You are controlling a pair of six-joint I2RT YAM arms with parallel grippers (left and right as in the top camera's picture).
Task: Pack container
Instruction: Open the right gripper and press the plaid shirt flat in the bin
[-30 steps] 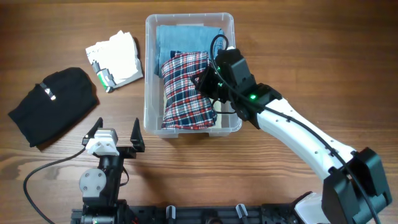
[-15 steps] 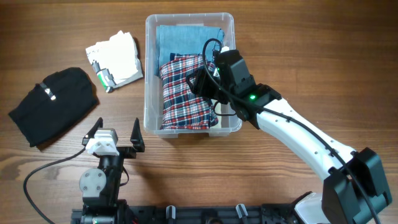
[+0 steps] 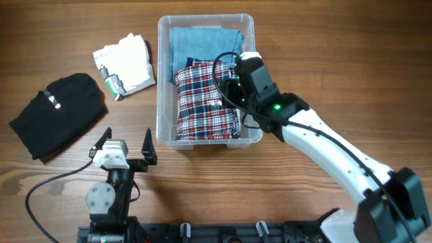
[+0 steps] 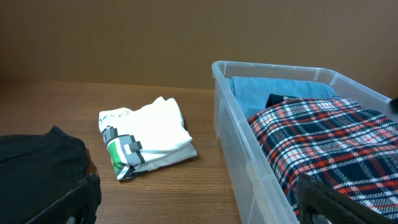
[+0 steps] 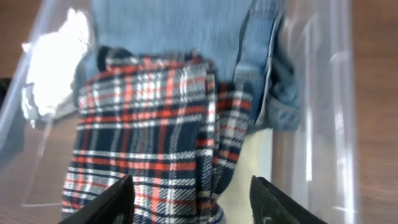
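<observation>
Two garments lie inside the clear rectangular plastic container (image 3: 162,81), which stands at the middle of the brown wooden table (image 3: 337,54). A folded pale-blue denim piece (image 3: 201,39) fills the far end, and a red, white and navy plaid shirt (image 3: 202,101) covers the near part. The right gripper (image 5: 191,186) hangs over the shirt's right edge by the right-hand wall. Its fingers are about half open and closing, with the shirt's edge between them. The left gripper (image 3: 127,138) is parked near the table's front edge, spread wide and empty.

The step in hand looks like taking hold of the shirt. To do it well, the arm should keep clear of the thick rim while the fingers close on the cloth. That way neither finger knocks the wall. The shirt's right edge lies a little short of the wall, and a light press there would leave more room. A folded white T-shirt with a green print (image 3: 125,62) and a crumpled black garment (image 3: 59,116) lie on the table to the left, outside the bin.

A second ago the right gripper sat further in over the plaid, and the cloth was gathered under it. Now the gripper has drawn back toward the right wall and the shirt lies flatter and a little wider. The left arm and both loose garments have not moved.
</observation>
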